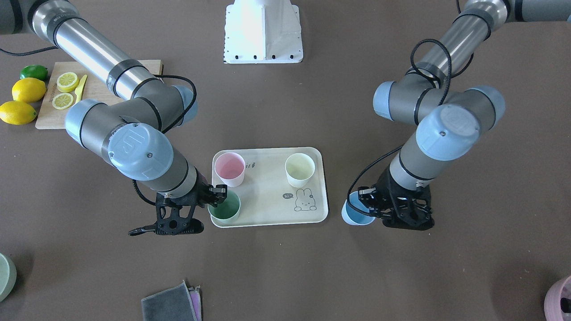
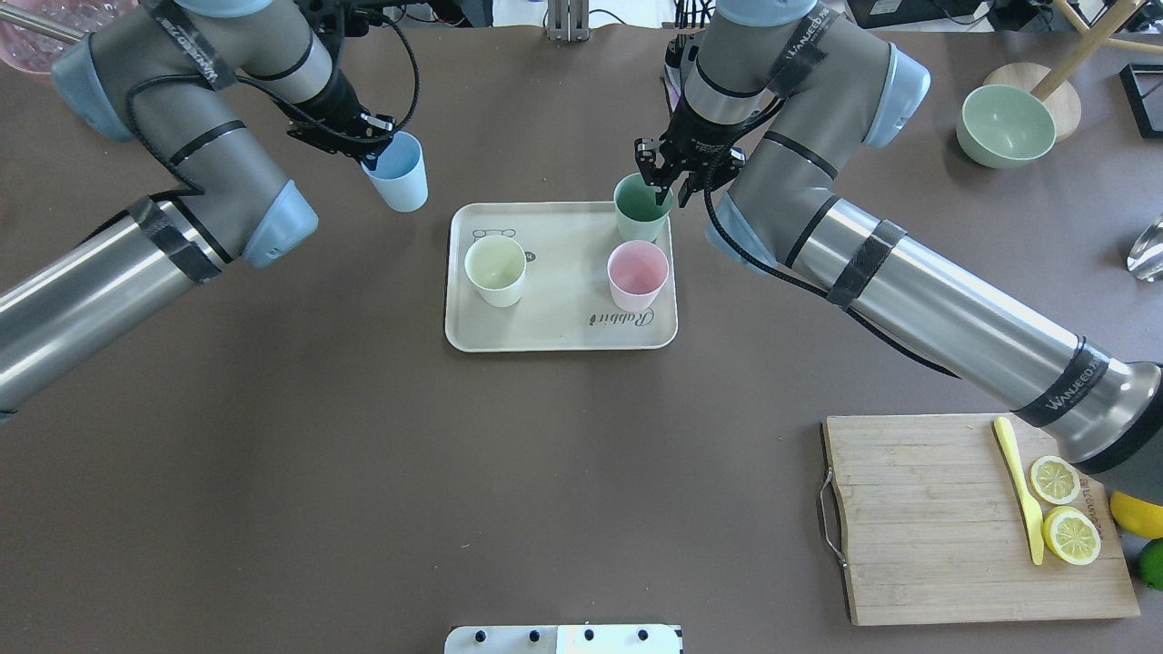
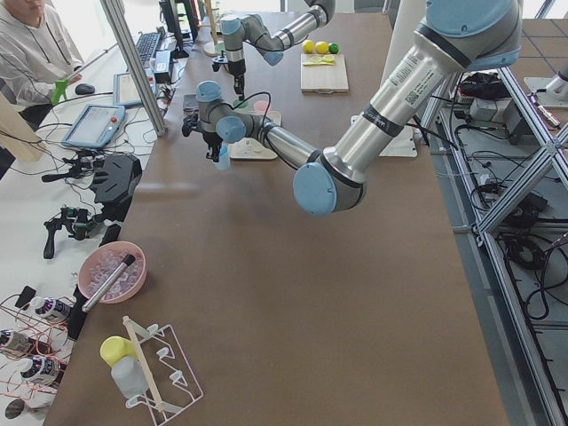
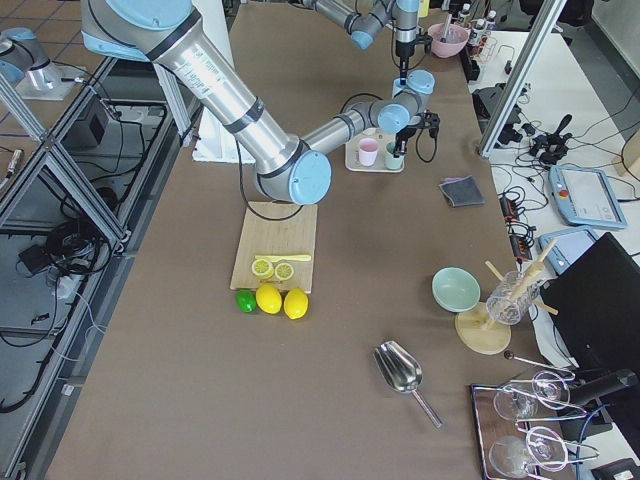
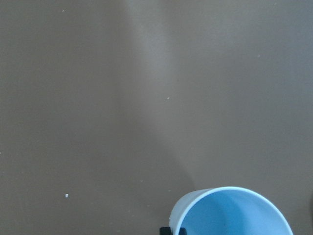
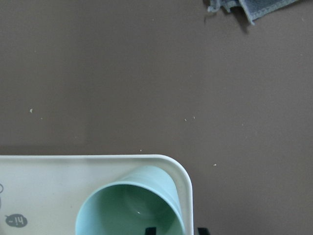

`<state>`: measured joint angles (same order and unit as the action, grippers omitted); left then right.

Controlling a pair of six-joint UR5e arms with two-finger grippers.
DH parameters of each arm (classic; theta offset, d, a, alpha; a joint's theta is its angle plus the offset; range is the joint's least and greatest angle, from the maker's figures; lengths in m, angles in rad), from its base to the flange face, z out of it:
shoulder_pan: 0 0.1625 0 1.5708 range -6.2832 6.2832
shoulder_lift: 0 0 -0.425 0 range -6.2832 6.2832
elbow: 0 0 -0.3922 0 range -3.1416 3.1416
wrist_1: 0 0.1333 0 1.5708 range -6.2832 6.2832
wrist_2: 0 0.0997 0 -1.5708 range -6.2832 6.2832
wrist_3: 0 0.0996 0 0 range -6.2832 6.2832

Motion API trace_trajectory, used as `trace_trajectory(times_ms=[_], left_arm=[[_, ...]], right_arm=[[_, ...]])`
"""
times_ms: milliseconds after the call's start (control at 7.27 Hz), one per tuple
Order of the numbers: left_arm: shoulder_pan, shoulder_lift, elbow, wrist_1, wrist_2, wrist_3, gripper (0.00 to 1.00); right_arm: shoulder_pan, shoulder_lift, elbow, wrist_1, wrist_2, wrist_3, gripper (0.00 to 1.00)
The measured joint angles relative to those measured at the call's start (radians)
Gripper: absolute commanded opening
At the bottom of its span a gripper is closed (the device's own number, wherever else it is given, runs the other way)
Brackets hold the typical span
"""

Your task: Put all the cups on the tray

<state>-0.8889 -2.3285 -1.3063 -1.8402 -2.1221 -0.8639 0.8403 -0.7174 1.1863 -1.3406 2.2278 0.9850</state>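
Note:
The cream tray (image 2: 554,318) lies mid-table. The pink cup (image 2: 637,272), the cream-white cup (image 2: 495,268) and the sage green cup (image 2: 642,207) stand upright on it, the green one in a far corner. My right gripper (image 2: 668,186) is open, its fingers on either side of the green cup's rim (image 6: 129,210). My left gripper (image 2: 377,145) is shut on the rim of the light blue cup (image 2: 397,177). It holds the cup tilted, low over the table and off the tray's left side (image 1: 357,214). I cannot tell whether the cup touches the table.
A wooden cutting board (image 2: 918,518) with lemon slices and a yellow knife lies near right, with whole lemons and a lime beside it. A green bowl (image 2: 1004,125) stands far right. Folded cloths (image 1: 171,305) lie beyond the tray. Larger vessels (image 1: 560,301) sit at the far corners.

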Motion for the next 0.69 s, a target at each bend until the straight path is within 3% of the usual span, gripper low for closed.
trace_trajectory(times_ms=[138, 275, 688], left_arm=[[0.042, -0.031, 0.001, 0.001, 0.004, -0.062, 0.0], [0.076, -0.052, 0.002, 0.002, 0.009, -0.104, 0.94], [0.104, -0.061, 0.006, -0.004, 0.047, -0.132, 0.98]], right_arm=[[0.011, -0.004, 0.004, 0.007, 0.008, -0.001, 1.0], [0.035, -0.02, 0.019, 0.01, 0.027, -0.009, 1.0], [0.156, -0.15, 0.106, 0.007, 0.147, -0.135, 1.0]])
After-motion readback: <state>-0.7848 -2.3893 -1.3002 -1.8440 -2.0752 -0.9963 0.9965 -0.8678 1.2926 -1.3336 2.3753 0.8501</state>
